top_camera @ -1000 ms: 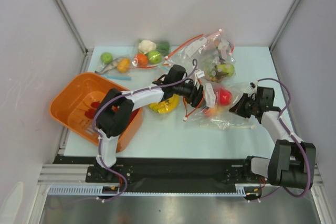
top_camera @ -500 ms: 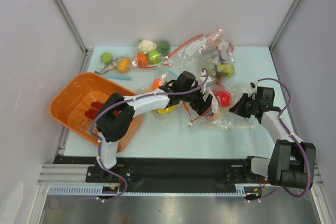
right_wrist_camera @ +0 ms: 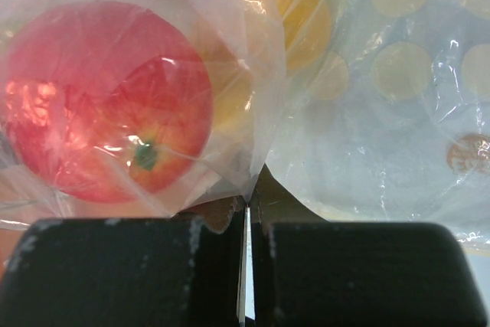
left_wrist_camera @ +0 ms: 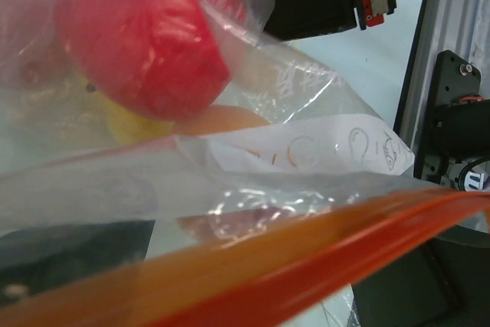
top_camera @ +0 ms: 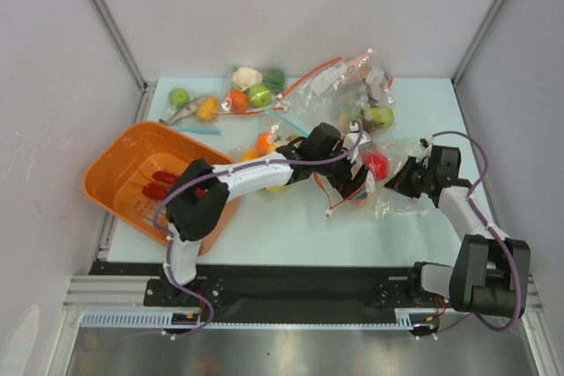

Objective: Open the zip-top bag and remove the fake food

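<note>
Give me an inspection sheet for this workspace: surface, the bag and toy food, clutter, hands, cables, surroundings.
Surface: pale blue table, no damage seen.
Job's things: zip-top bag lies crumpled between the hands, with a red apple and a yellow-orange fruit inside; its orange zip strip crosses the left wrist view.
Clutter: orange bin on the left holds red pieces; other bagged fruit lies along the far edge.
Hands: right hand is shut on the bag's film; left hand is at the bag, wide open.
Cables: purple cables run along both arms, none seen caught.
Surroundings: plain grey walls, metal corner posts and a metal rail along the front.
</note>
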Robot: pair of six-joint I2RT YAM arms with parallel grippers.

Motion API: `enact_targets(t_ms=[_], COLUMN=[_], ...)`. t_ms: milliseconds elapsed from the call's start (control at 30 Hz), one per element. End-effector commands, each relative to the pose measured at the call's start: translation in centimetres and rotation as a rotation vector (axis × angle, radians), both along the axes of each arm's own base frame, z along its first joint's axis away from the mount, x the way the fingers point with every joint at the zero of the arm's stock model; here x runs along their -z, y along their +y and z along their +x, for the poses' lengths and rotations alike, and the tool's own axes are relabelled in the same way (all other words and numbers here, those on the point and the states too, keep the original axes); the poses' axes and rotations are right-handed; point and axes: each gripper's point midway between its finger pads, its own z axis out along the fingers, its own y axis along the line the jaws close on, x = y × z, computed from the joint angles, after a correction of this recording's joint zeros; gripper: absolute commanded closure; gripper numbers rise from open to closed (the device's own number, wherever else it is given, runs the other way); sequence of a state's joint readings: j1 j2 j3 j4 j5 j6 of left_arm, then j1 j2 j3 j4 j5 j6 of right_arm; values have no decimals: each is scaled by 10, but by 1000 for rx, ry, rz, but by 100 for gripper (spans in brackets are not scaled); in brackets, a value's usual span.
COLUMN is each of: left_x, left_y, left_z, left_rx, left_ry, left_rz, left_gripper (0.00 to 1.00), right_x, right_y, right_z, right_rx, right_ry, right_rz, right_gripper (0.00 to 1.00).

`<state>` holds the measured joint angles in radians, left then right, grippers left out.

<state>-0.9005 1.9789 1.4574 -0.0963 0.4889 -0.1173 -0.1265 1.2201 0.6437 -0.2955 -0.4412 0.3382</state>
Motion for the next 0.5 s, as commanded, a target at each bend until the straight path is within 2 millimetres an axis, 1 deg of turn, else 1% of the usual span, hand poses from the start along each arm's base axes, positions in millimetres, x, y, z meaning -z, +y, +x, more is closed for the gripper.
enact_targets(t_ms=[0, 67, 267, 333, 367, 433, 467], left_x=[-2, 2, 21, 25, 25, 25, 25], left_y=[-14, -14, -11, -11, -11, -11, -12], left_z=[-3, -6, -9, -9, -8, -8, -7], left_rx=[42, 56, 59, 59, 57, 53, 50], left_ry=[-28, -15, -11, -16, -17, -18, -19], left_rz=[-4, 3, 62, 78, 79, 80, 80], left_gripper=[4, 6, 6, 8, 13, 30, 46], right_x=[-19, -18, -19, -18, -18, -18, -17], right_y=[0, 1, 1, 0, 0, 0, 0], right_z=[9, 8, 9, 8, 8, 8, 8], right_rx=[-10, -11, -10, -8, -9, -9, -8], right_ry=[-63, -61, -64, -62, -64, -62, -61], right_rz=[1, 2, 2, 3, 4, 4, 3], right_gripper=[100, 100, 100, 100, 100, 100, 100])
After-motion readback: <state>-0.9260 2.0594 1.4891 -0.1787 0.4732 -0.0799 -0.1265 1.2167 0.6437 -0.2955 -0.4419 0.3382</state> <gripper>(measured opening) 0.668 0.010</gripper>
